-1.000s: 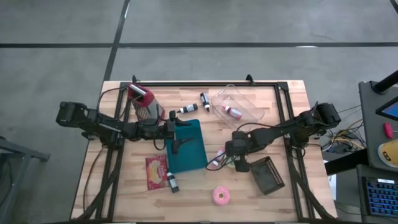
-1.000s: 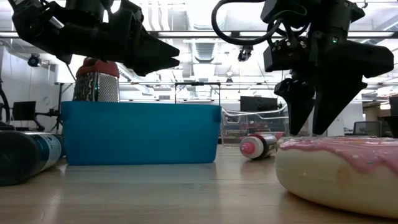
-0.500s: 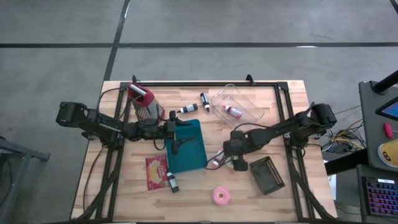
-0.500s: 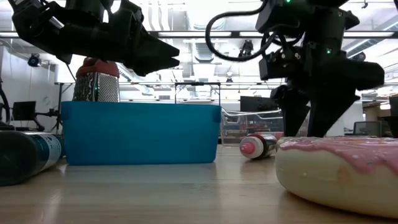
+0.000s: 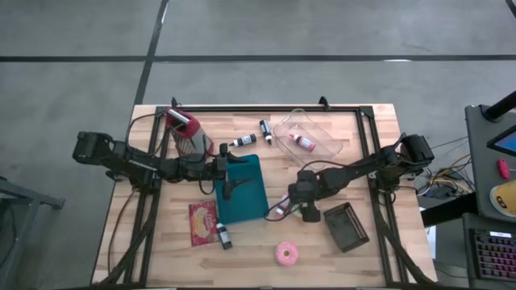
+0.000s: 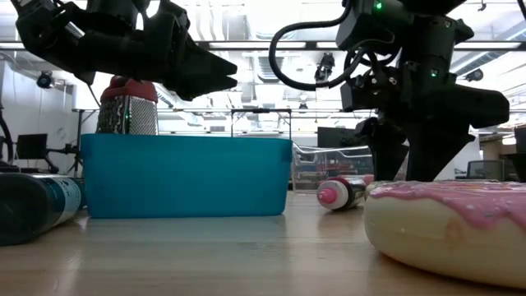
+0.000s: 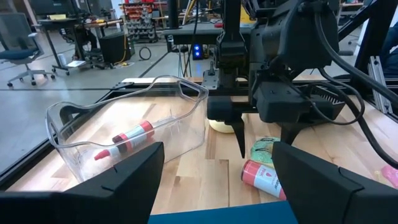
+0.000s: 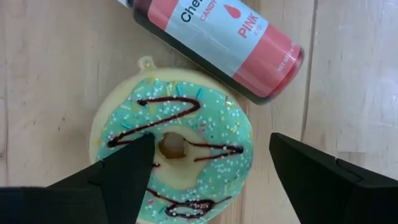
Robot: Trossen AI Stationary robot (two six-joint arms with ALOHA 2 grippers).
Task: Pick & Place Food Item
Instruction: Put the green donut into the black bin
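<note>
My right gripper (image 8: 205, 180) hangs jaws wide, empty, over the teal-iced donut (image 8: 174, 146) mid-table; a pink candy-colour bottle (image 8: 217, 43) touches its rim, blue bin (image 5: 242, 189) beside.

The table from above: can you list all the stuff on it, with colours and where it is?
Bin: 1, teal, middle.
Clear tray: 1, see-through, back right, a pink bottle inside.
Grater: 1, red-topped, back left.
Small bottles: 2 behind the bin, 1 front left, 1 pink right of the bin.
Packet: 1, red, front left.
Donuts: 1 pink, front; 1 green, under the right gripper.
Black basket: 1, right.
Left gripper: over the bin, jaws open.
Right gripper: jaws open.
</note>
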